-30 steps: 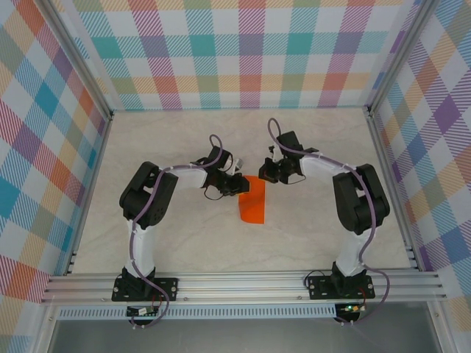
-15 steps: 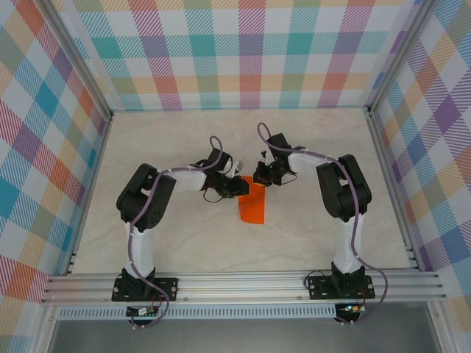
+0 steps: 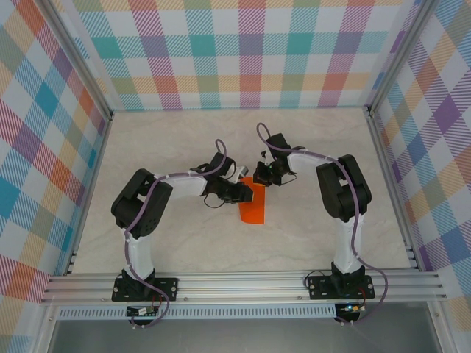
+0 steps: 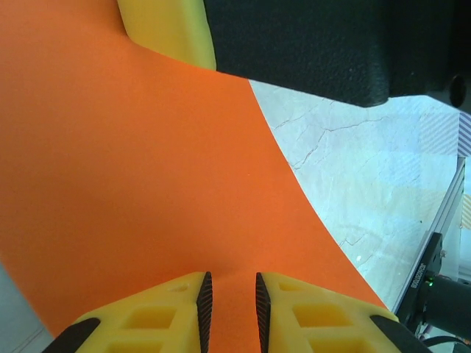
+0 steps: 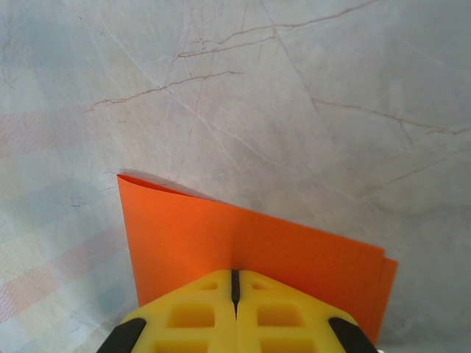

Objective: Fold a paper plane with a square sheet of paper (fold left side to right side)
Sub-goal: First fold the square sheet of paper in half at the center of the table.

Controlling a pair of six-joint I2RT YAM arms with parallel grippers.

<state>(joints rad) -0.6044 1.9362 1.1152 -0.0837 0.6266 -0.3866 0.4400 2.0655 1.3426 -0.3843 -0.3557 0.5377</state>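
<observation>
The square sheet of paper (image 3: 255, 210) is bright orange and lies folded into a narrow strip on the table's middle. My left gripper (image 3: 246, 193) reaches over its far left edge. In the left wrist view the paper (image 4: 132, 169) lies under my left gripper (image 4: 234, 283), whose jaws stand slightly open with nothing between them. My right gripper (image 3: 259, 179) is at the strip's far end. In the right wrist view it (image 5: 235, 273) is shut, tips resting on the paper (image 5: 221, 235), whose left fold edge curls up a little. The right gripper's yellow finger (image 4: 169, 29) shows in the left wrist view.
The marble tabletop (image 3: 169, 243) spreads around the paper. Plaid walls (image 3: 44, 147) close in the left, back and right sides. An aluminium rail (image 3: 243, 283) runs along the near edge by both arm bases, and a rail (image 4: 441, 235) also shows at the right of the left wrist view.
The right arm came down onto the paper's far end, then held still. The left gripper moved toward the near edge over the paper and its jaws parted a little.
</observation>
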